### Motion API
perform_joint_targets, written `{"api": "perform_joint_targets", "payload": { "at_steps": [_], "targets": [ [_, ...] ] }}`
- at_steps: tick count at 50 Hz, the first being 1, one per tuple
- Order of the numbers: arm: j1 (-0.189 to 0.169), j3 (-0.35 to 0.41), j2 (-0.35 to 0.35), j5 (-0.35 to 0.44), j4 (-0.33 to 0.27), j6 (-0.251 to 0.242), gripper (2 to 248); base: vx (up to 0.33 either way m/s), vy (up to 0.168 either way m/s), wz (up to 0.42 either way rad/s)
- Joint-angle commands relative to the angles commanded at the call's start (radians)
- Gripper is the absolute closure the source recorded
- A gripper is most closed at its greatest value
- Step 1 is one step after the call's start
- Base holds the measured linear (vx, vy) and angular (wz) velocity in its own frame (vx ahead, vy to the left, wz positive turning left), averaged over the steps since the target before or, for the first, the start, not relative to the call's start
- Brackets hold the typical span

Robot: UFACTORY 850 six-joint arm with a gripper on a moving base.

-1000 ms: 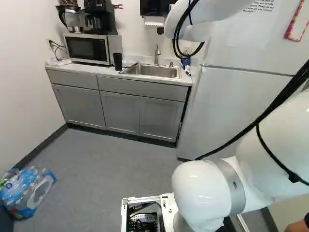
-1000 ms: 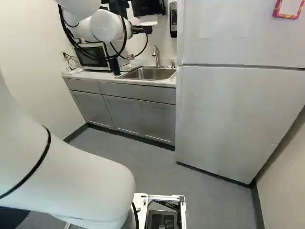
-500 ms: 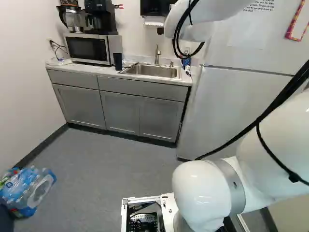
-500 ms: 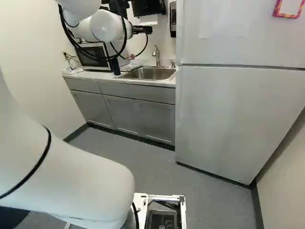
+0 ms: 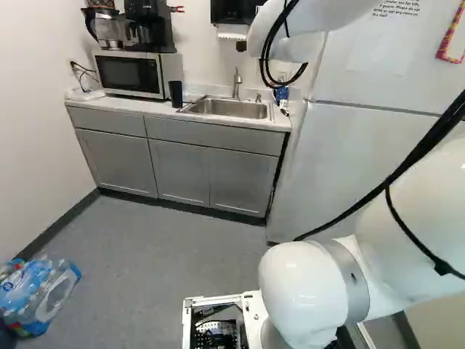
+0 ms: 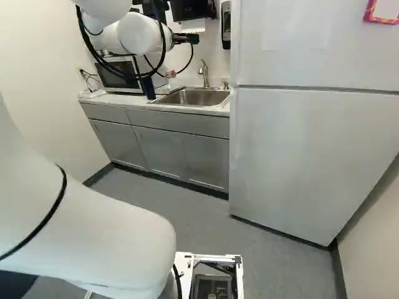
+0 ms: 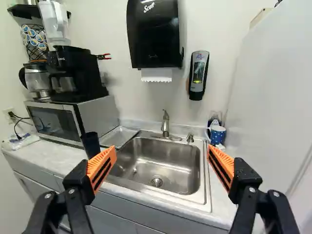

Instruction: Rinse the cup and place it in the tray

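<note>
Wrist view has the gripper (image 7: pixel 161 152) spread wide, empty (presumably to straddle the dark cup (image 7: pixel 90 144) beyond one fingertip).

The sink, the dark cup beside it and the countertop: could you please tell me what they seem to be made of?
The sink looks like satin stainless steel: grey, with soft, blurred highlights. The dark cup is smooth-sided, probably plastic, though coated metal is possible. The countertop is pale and faintly mottled, perhaps laminate or stone.
</note>
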Motion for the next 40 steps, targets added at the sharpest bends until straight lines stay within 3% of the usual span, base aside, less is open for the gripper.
{"api": "perform_joint_targets", "payload": {
  "at_steps": [40],
  "targets": [
    [0.0, 0.0, 0.0, 0.0, 0.0, 0.0, 3, 0.121, 0.004, -0.007]
  ]
}}
